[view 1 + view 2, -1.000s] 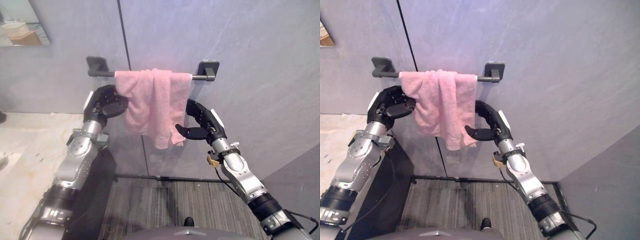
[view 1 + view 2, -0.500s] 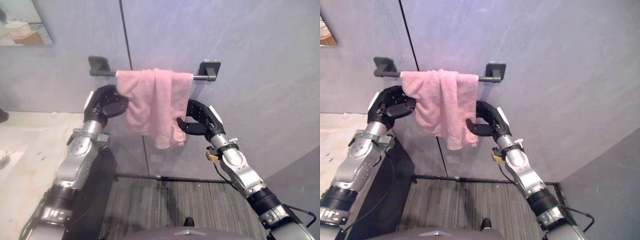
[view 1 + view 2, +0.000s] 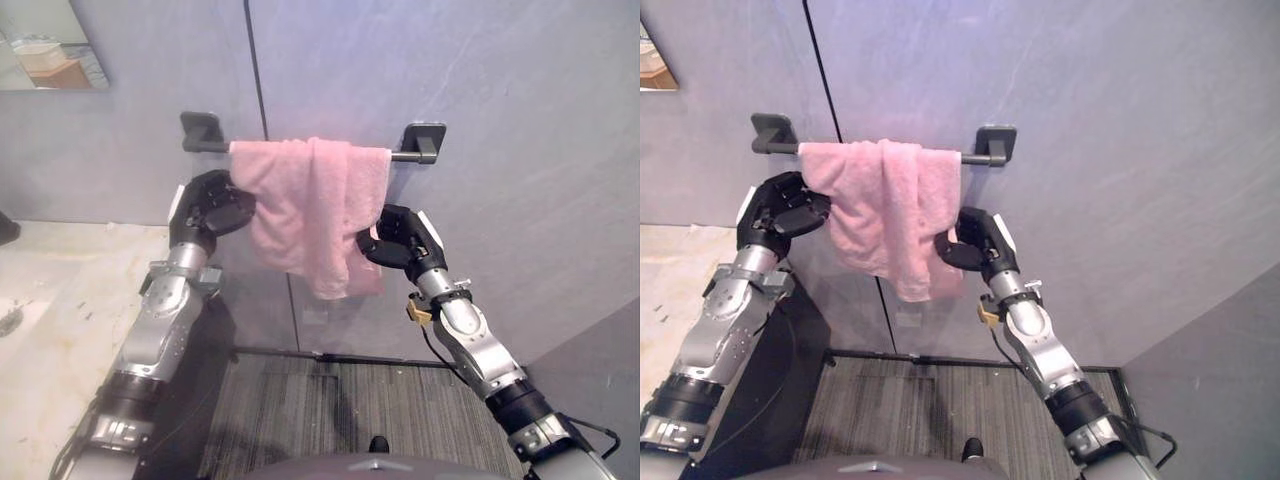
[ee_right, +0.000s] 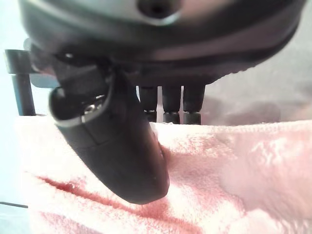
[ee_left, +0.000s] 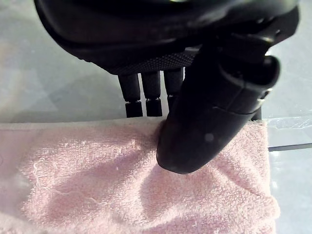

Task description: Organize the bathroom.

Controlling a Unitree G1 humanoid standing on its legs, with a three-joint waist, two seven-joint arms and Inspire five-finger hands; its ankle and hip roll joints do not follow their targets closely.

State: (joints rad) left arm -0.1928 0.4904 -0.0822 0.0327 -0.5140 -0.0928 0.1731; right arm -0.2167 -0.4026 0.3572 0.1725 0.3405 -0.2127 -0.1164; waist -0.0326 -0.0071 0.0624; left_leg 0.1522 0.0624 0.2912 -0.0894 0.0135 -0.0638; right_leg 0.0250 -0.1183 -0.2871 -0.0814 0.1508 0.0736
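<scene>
A pink towel (image 3: 305, 210) hangs bunched over a dark towel bar (image 3: 405, 156) fixed to the grey wall. My left hand (image 3: 212, 203) pinches the towel's left edge below the bar, thumb (image 5: 209, 122) pressed on the cloth against the fingers. My right hand (image 3: 400, 238) grips the towel's lower right edge, with its thumb (image 4: 117, 146) on the cloth and the fingers behind it. The towel (image 3: 890, 205) hangs lower in the middle than at its sides.
A mirror corner (image 3: 45, 50) shows at the upper left. The wall has a dark vertical seam (image 3: 262, 110). Below lie a grey ribbed mat (image 3: 330, 420) and a pale countertop (image 3: 50, 320) to the left.
My right hand has moved left and up and closed on the towel's lower right edge; a second ago it hung open beside the cloth. The left hand has kept its hold.
</scene>
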